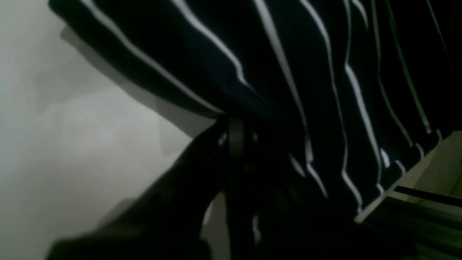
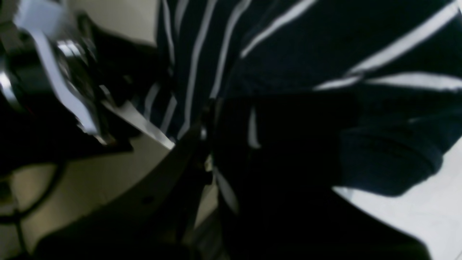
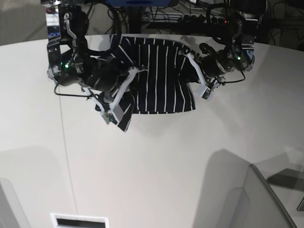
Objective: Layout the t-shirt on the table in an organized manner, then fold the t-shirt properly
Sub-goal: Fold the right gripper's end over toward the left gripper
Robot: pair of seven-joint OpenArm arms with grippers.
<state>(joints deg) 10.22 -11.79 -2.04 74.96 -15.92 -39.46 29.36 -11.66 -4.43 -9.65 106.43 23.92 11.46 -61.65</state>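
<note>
The dark navy t-shirt (image 3: 159,80) with thin white stripes is spread near the far edge of the white table (image 3: 152,166), between my two arms. My right gripper (image 3: 133,72) is shut on the shirt's left side, and a sleeve hangs down below it. My left gripper (image 3: 189,56) is shut on the shirt's right side. In the left wrist view, striped cloth (image 1: 306,72) drapes over the dark fingers (image 1: 234,137) above the table (image 1: 54,126). The right wrist view shows cloth (image 2: 288,54) bunched in the shut gripper (image 2: 209,133).
A thin dark seam line (image 3: 66,152) runs down the tabletop on the left. Cables and equipment (image 3: 166,14) crowd the space behind the far edge. A white-framed object (image 3: 78,221) sits at the near edge, and a grey shape (image 3: 256,199) at the lower right.
</note>
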